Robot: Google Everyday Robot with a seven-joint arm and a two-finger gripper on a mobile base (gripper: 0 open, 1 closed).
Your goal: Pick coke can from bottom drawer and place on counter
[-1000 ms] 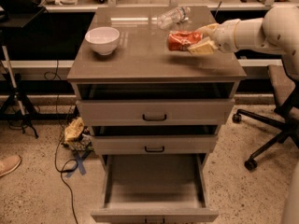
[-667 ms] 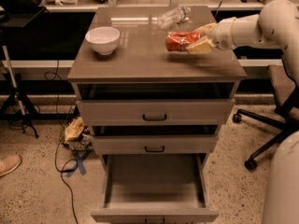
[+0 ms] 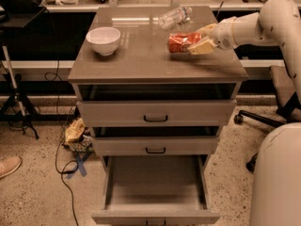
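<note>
The red coke can [image 3: 179,43] lies on its side, resting on the right part of the counter [image 3: 141,55]. My gripper [image 3: 195,41] reaches in from the right on the white arm and is opening around the coke can, its tan fingers [image 3: 201,46] above and below the can's right end. The bottom drawer [image 3: 155,192] is pulled wide open below and shows a bare inside.
A white bowl [image 3: 104,40] stands on the counter's left. A clear plastic bottle [image 3: 174,17] lies at the counter's back. Two upper drawers [image 3: 155,113] are slightly open. Office chair [image 3: 277,98] at right; cables and a crumpled bag [image 3: 75,132] on the floor at left.
My gripper with the coke can has shifted slightly left and back over the counter. The bowl, bottle and drawers have not moved.
</note>
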